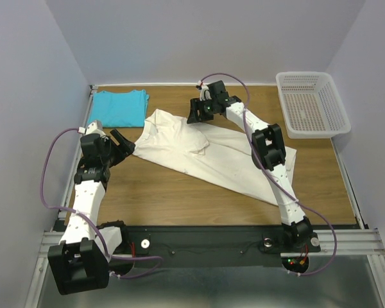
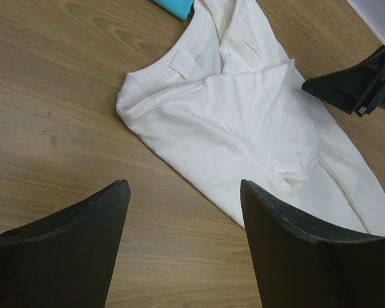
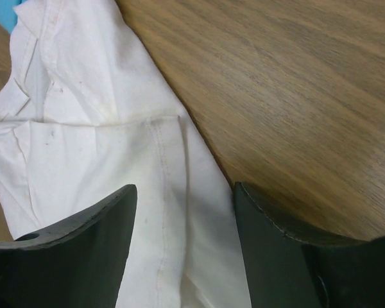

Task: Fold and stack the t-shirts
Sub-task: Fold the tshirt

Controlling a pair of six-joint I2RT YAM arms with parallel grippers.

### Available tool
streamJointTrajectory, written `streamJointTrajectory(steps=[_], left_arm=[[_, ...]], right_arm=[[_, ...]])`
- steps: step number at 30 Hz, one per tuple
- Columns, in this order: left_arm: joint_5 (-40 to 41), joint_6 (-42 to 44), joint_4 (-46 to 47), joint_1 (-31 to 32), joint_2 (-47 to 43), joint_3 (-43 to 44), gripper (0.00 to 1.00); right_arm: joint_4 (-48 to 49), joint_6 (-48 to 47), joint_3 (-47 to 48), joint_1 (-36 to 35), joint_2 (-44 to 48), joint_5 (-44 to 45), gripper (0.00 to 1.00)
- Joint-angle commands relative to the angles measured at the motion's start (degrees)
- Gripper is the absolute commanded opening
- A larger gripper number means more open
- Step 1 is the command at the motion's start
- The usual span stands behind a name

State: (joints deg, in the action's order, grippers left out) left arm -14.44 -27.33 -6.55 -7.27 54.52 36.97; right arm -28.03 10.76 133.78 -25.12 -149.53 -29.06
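Top external view first: the wooden desk (image 1: 179, 199) carries a cream t-shirt (image 1: 224, 160) sprawled across its middle, rumpled and not yet folded. Its long axis runs on a diagonal, with the collar end at the far left and the hem end at the near right. A turquoise t-shirt (image 1: 119, 107) lies in the far-left corner and looks folded flat, just apart from the cream collar end. A white perforated basket (image 1: 311, 106) sits at the far right, well clear of both shirts.

My left hand (image 1: 123, 142) hangs just off the collar end with its fingers spread wide and nothing between them. From it, the cream cloth lies to the right and slightly farther away, as the left wrist view confirms: bare wood under the fingers, the neckline ahead.

My right hand (image 1: 199, 112) is also wide open and empty, and it is over the shirt's far edge. In the right wrist view one finger hangs over a stitched hem and the other over bare wood. I cannot tell whether it touches the fabric.

I judge the right hand the nearer for a first pinch, with the left taking the collar end to spread the shirt flat.
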Motion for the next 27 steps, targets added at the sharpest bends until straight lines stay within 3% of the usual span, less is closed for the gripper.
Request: streamJointTrajectory(steps=[1, 9, 20, 23, 27], left_arm=[[-0.5, 0.09, 2.5, -0.38, -0.29, -1.11, 0.8], [-0.68, -0.27, 2.68, -0.38, -0.29, -1.29, 0.8], [-0.68, -0.09, 2.5, -0.38, -0.56, -1.81, 0.8], [-0.59, -0.09, 2.5, -0.38, -0.56, -1.81, 0.8], [-0.5, 0.0, 2.5, -0.38, -0.29, -1.81, 0.8]], right_arm=[[1.49, 0.31, 0.43, -0.27, -1.28, -1.88, 0.65], [1.49, 1.28, 2.98, -0.28, -3.31, 0.31, 0.54], [1.93, 3.29, 4.91, 0.34, -4.45, 1.02, 0.06], [2.89, 4.44, 5.09, 1.57, -4.01, 1.63, 0.01], [4.56, 6.19, 5.09, 4.11, -3.49, 2.69, 0.01]])
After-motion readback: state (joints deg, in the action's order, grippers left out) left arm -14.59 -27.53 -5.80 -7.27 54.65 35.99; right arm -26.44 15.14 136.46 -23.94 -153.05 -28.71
